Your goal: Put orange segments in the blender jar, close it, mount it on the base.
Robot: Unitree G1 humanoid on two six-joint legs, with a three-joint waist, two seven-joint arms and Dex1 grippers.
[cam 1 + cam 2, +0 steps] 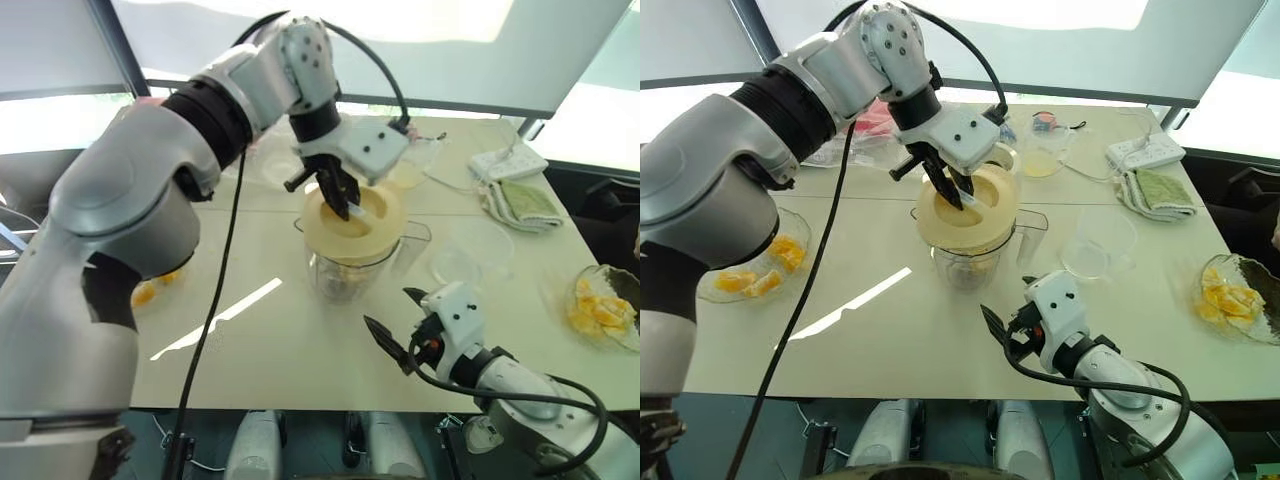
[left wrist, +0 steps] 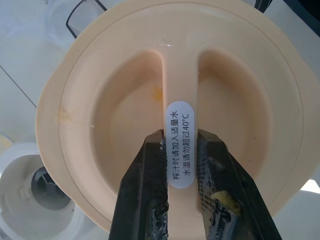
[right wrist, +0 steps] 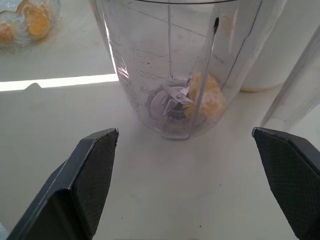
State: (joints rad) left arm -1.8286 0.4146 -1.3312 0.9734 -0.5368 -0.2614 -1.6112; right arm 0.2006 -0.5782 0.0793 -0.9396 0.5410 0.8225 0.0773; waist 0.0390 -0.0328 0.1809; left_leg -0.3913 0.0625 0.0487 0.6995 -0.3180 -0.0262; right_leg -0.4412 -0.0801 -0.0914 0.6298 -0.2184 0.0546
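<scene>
My left gripper (image 2: 180, 137) is shut on the raised middle ridge of the pale yellow round lid (image 1: 372, 222) and holds it, slightly tilted, at the mouth of the blender jar (image 1: 350, 272). I cannot tell whether the lid is seated. The clear jar stands mid-table with a few orange segments (image 3: 207, 97) beside its blade hub. The white base (image 2: 45, 185) with its dark socket stands just beyond the jar. My right gripper (image 1: 392, 310) is open near the table's front edge, pointing at the jar's foot and a short way from it.
A clear dish of orange segments (image 1: 750, 270) sits at the left edge and a glass bowl with more (image 1: 1235, 300) at the right. A shallow clear dish (image 1: 1100, 250), a small flask (image 1: 1042, 155), a power strip (image 1: 1145, 152) and a green cloth (image 1: 1160, 190) lie right of the jar.
</scene>
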